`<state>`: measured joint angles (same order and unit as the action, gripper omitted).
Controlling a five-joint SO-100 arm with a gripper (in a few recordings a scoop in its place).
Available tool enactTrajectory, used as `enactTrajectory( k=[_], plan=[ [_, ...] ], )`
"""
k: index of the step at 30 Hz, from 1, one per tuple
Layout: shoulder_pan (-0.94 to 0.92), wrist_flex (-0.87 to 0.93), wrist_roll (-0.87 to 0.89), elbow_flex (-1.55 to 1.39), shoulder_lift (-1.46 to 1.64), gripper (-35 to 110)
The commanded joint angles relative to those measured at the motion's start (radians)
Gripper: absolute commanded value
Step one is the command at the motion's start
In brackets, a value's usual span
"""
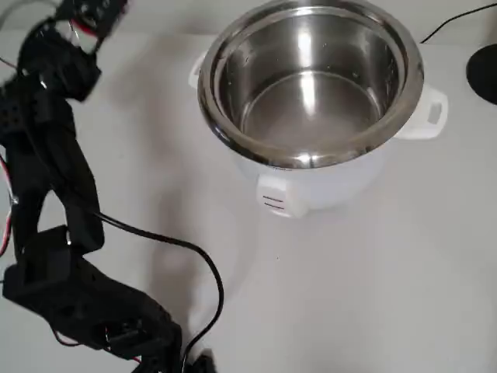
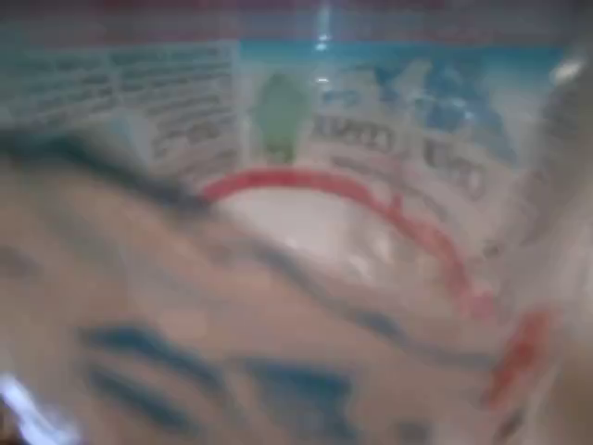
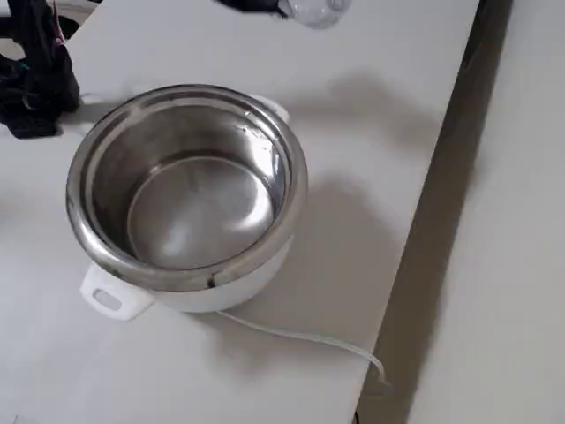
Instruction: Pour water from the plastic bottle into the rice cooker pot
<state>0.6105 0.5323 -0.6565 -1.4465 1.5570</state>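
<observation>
Plastic bottle (image 2: 306, 232) close, blurred; white table (image 1: 373, 287).

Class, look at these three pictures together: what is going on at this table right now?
A black robot arm is working on a white table beside a rice cooker. The shiny steel rice cooker pot sits open in its white body. In the wrist view a clear plastic bottle with a red-edged label sits blurred right against the camera. In the fixed view the bottle's clear end shows at the top edge, off to the side of the pot, not over it. Whether any water is in the pot cannot be told.
</observation>
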Motion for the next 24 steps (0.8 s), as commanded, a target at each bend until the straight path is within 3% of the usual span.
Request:
enactTrajectory(
  k=[1, 6, 11, 16, 19, 24],
  plan=[
    [-0.008, -0.258, -0.1, -0.227, 0.126, 12],
    [-0.035, -0.561, -0.21, -0.465, 0.124, 12],
    [-0.04, -1.04, -0.376, -0.718, 0.021, 14],
    [-0.064, -1.43, -0.502, -0.746, -0.216, 15],
    [-0.071, -1.583, -0.561, -0.69, -0.371, 17],
    [-0.08, -1.677, -0.661, -0.543, -0.552, 24]
  ],
)
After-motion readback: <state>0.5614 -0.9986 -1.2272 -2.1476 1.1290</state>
